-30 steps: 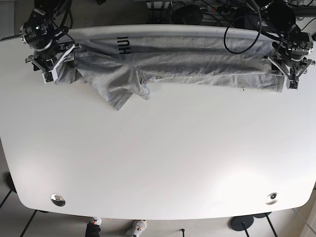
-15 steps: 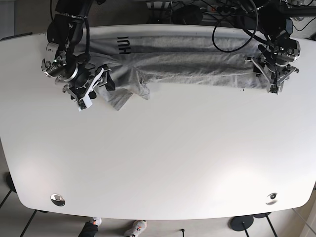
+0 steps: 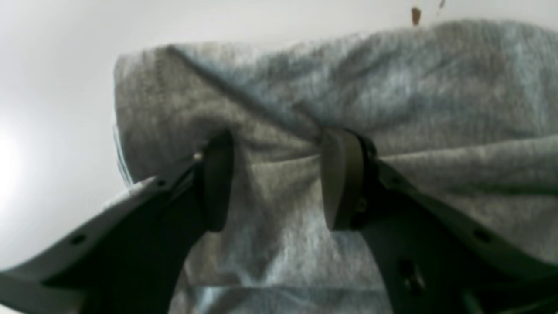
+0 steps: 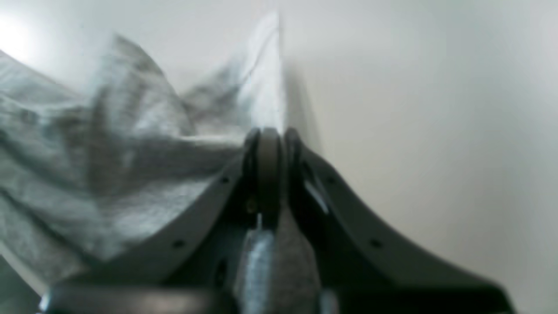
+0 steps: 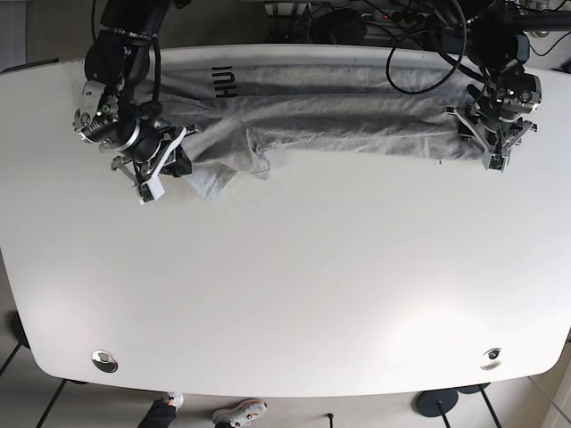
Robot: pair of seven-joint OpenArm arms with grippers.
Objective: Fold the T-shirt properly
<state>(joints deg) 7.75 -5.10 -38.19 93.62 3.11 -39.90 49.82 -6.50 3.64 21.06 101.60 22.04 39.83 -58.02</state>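
Across the desk's far edge the grey T-shirt is lying stretched. Right gripper fingers are clenching its sleeve, apparently for folding inward, while left gripper fingers are straddling the hem, spread apart.

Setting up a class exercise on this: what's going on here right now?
Two robot arms are folding a grey T-shirt laid along the far edge of a white table. The right gripper is shut on a fold of cloth near the sleeve end. The left gripper is open, its fingers astride the fabric at the other end. The shirt is bunched, not yet neatly folded.
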